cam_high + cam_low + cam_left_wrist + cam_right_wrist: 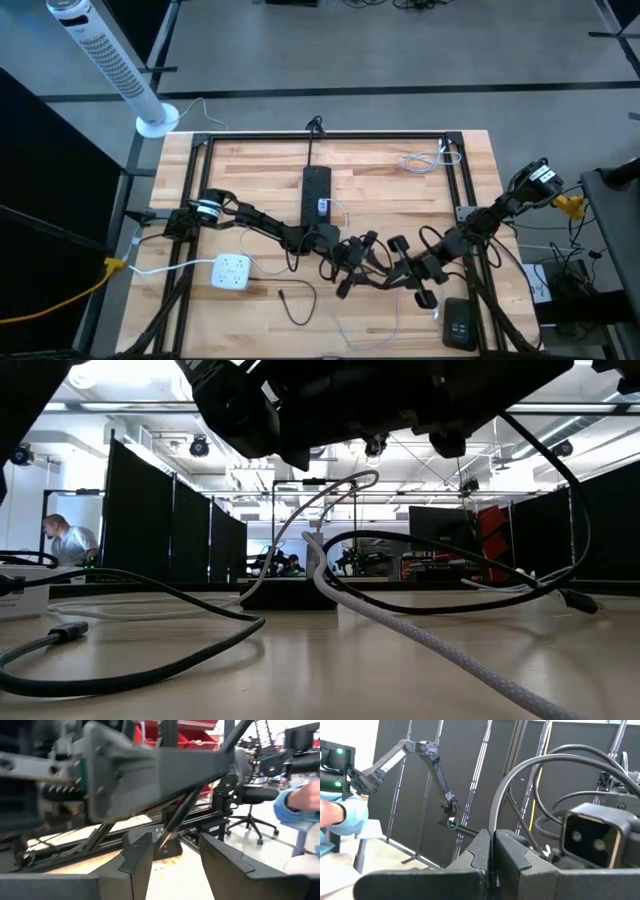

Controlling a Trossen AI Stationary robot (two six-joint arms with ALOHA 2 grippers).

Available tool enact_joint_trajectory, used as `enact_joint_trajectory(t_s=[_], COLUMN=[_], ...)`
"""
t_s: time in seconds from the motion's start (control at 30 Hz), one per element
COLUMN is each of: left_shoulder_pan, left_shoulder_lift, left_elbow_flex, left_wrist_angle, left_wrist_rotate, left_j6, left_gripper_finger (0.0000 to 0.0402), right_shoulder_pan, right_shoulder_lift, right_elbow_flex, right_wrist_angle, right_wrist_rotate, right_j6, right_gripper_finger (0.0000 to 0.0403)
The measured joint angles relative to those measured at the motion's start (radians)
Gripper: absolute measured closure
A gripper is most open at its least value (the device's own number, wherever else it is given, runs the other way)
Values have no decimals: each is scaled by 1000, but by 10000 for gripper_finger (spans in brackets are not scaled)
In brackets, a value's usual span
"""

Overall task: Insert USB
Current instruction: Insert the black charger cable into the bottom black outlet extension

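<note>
The USB cable [496,815] is pinched between the closed fingers of the right gripper [492,851], rising from them in an upright arc; its plug end and heading cannot be made out. The left gripper [170,855], fingers apart and holding nothing, hangs just beside it over the table [250,180], near the black power strip [316,193].
</note>
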State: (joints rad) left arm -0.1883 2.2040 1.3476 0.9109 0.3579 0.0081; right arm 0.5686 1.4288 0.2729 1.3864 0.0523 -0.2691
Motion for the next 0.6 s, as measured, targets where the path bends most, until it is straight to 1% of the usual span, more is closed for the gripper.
enact_joint_trajectory(t_s=[0.2,0.33,0.47,0.6], left_shoulder_pan=[-21,-25,-25,-27], left_shoulder_lift=[0,0,1,6], left_elbow_flex=[5,47,85,107], left_wrist_angle=[46,-23,-116,-171], left_wrist_rotate=[1,5,9,1], left_j6=[9,10,10,17], left_gripper_finger=[267,269,266,263], right_shoulder_pan=[-11,-10,-12,-12], right_shoulder_lift=[-1,0,0,-1], right_elbow_flex=[0,-1,-2,-3], right_wrist_angle=[2,-4,-17,-23], right_wrist_rotate=[-5,2,46,58], right_j6=[10,9,8,5], right_gripper_finger=[398,398,398,399])
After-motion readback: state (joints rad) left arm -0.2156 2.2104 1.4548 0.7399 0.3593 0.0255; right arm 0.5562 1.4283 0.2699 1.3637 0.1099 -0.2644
